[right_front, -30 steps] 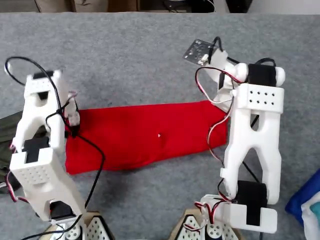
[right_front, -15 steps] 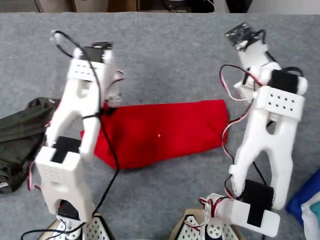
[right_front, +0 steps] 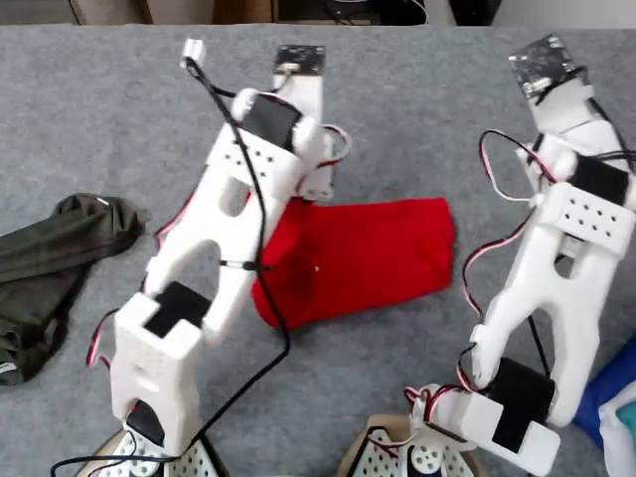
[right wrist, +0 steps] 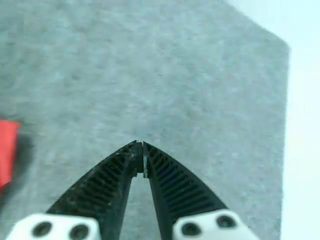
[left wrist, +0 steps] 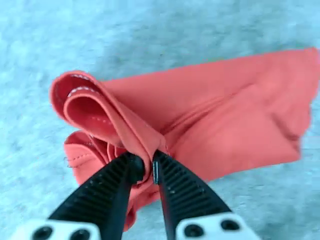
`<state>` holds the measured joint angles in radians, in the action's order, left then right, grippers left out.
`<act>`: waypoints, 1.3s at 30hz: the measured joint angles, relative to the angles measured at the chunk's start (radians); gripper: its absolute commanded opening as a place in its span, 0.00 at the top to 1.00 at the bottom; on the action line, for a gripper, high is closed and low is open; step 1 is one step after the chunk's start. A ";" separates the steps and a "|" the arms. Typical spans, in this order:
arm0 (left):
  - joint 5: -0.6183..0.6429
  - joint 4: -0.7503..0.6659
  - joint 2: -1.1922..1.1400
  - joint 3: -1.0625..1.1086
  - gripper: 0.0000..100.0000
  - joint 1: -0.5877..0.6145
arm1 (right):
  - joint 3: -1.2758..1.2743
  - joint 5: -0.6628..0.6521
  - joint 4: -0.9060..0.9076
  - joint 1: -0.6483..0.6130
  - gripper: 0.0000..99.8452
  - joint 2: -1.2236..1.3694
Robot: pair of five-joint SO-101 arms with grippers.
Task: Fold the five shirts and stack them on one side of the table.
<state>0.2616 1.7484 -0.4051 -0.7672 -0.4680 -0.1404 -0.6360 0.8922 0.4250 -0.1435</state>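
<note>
One red shirt (right_front: 378, 253) lies mid-table (right_front: 417, 109), a bunched fold pinched in the left gripper (left wrist: 145, 167), whose arm covers its left part. The right gripper (right wrist: 140, 157), fingers pressed together and empty, hovers beyond it. A dark green shirt (right_front: 50, 248) lies at the left edge and a blue cloth (right_front: 608, 393) at the right.

On the middle of the table (right_front: 417, 109): a shirt (right_front: 368, 258), one end lifted, doubled toward the other end, and pinched in the left gripper (left wrist: 145, 167). Well apart to its left, at the table's edge: another shirt (right_front: 50, 258), heaped. Behind and right of the middle shirt, over bare table: the right gripper (right wrist: 140, 159). At the near right corner: a pile of cloth (right_front: 611, 402).
</note>
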 measured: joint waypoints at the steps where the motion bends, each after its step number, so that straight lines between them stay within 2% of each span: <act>1: 0.012 0.000 -0.018 -0.021 0.98 -0.017 | 0.000 0.000 -0.011 0.018 0.99 0.000; 6: 0.058 0.000 -0.152 -0.137 0.98 -0.094 | 0.000 0.000 -0.048 0.100 0.99 0.000; 14: 0.100 0.000 -0.387 -0.428 0.98 -0.186 | 0.000 -0.020 -0.048 0.146 0.99 0.000; 21: 0.187 0.000 -0.470 -0.621 0.98 -0.245 | 0.000 -0.020 -0.048 0.149 0.99 0.000; 29: 0.235 -0.084 -0.483 -0.663 0.98 -0.255 | 0.000 -0.020 -0.048 0.149 0.99 0.000; 39: 0.253 -0.094 -0.483 -0.663 0.98 -0.313 | 0.000 -0.020 -0.048 0.149 0.99 0.000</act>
<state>0.5148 1.6548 -0.8884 -1.4300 -0.7810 -0.1404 -0.6559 0.8447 0.5738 -0.1435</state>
